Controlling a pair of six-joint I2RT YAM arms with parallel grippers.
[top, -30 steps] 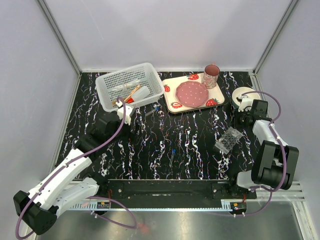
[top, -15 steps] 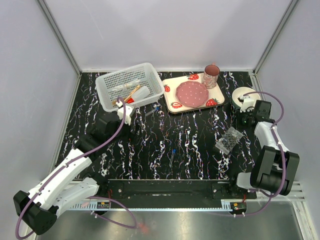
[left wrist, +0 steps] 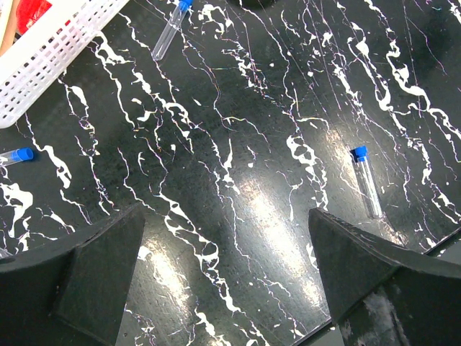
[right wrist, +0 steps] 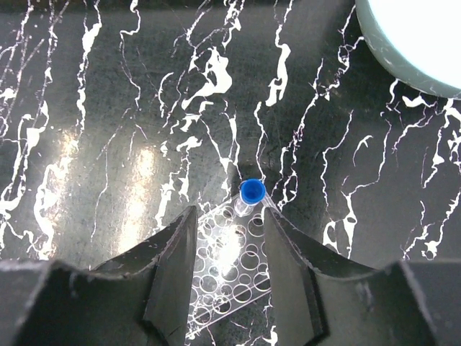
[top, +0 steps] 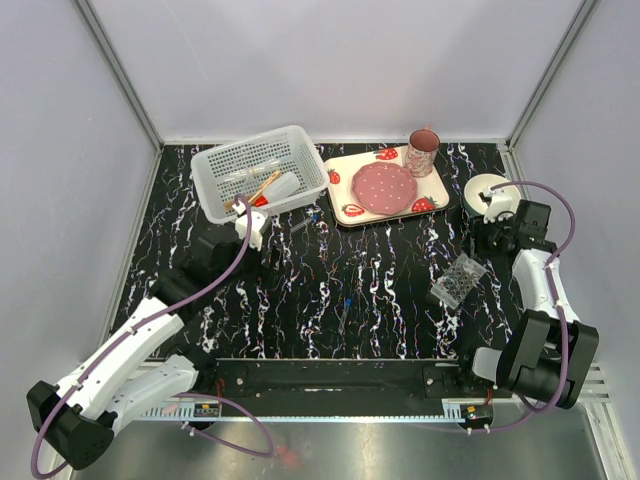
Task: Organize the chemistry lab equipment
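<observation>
The right gripper (right wrist: 228, 216) has just let go. Its fingers were close together a moment ago. Now they are about half open and hold nothing. A vial (right wrist: 252, 192) with a blue cap stands up at the top corner of the rack (right wrist: 225, 277), in the middle of the right wrist view. It sits between the fingers but does not touch them. So 1 vial looks put away, and I think this arm is free to get another.

The left gripper (left wrist: 225, 216) is wide open and holds nothing. Under it, 3 loose vials (left wrist: 366, 180) lie on the table (left wrist: 238, 144): 1 at the top, 1 at the left edge, 1 at the right.

From above I count 1 rack and 1 bowl (top: 478, 185) at the right. I also count 1 basket (top: 202, 188) at the upper left, with 1 bottle (top: 283, 186) in it.
</observation>
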